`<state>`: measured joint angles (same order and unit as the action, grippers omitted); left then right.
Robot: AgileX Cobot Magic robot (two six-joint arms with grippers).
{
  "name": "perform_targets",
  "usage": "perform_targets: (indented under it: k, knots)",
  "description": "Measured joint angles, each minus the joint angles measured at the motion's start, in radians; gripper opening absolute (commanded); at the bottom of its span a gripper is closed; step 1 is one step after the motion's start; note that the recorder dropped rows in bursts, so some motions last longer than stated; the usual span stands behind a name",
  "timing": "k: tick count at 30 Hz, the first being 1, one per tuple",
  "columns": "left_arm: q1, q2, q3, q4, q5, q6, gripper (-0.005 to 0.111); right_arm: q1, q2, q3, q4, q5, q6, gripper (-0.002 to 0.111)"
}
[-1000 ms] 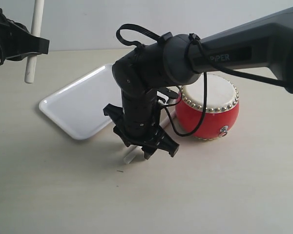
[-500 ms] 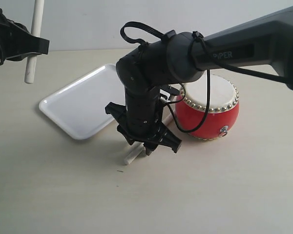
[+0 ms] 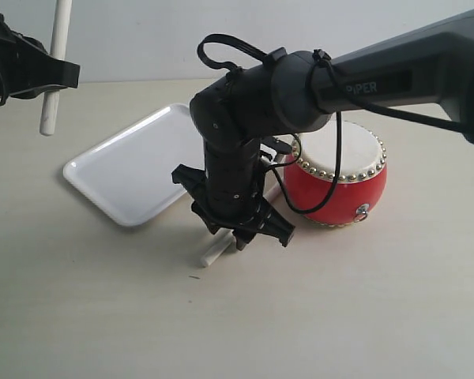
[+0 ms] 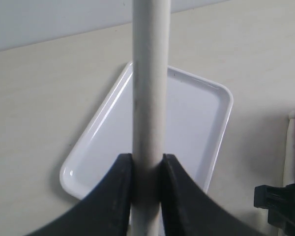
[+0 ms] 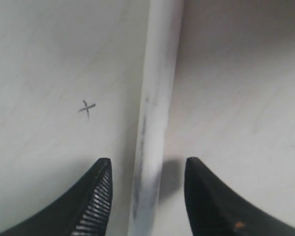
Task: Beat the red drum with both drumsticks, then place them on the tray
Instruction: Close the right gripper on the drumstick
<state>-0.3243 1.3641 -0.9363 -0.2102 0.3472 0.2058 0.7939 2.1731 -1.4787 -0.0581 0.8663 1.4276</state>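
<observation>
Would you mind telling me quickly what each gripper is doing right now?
Left gripper: closed on one drumstick, held upright.
Right gripper: open, jaws either side of the second drumstick, not yet gripping it.

Exterior camera looks obliquely down over the table (image 3: 363, 316); both wrist cameras sit close, left sharing the tray (image 3: 118, 178).

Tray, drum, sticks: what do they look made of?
Tray: probably plastic, glossy white, soft highlights on moulded rim.
Red drum: shiny lacquer finish, wood or plastic unclear; matte cream skin, silver-coloured studs.
Held drumstick and lying drumstick: matte pale, likely wood; grey scuffs on the lying one.
</observation>
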Motion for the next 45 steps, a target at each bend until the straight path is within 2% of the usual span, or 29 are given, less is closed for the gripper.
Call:
perform_targets:
  k: [4, 9, 14, 21, 40, 45]
  knots:
    - [0.0, 0.0, 0.0, 0.0, 0.0, 0.0, 0.0, 0.0, 0.0, 0.0, 0.0, 0.0, 0.0, 0.029]
    - [0.0, 0.0, 0.0, 0.0, 0.0, 0.0, 0.0, 0.0, 0.0, 0.0, 0.0, 0.0, 0.007, 0.028]
    - [0.0, 0.0, 0.0, 0.0, 0.0, 0.0, 0.0, 0.0, 0.006, 0.0, 0.0, 0.0, 0.007, 0.021]
    - [0.0, 0.0, 0.0, 0.0, 0.0, 0.0, 0.0, 0.0, 0.006, 0.0, 0.0, 0.0, 0.011, 0.0]
    - [0.0, 0.0, 0.0, 0.0, 0.002, 0.0, 0.0, 0.0, 0.006, 0.0, -0.015, 0.002, 0.011, 0.0]
    - [0.0, 0.0, 0.0, 0.0, 0.002, 0.0, 0.0, 0.0, 0.006, 0.0, -0.017, 0.0, -0.093, 0.0]
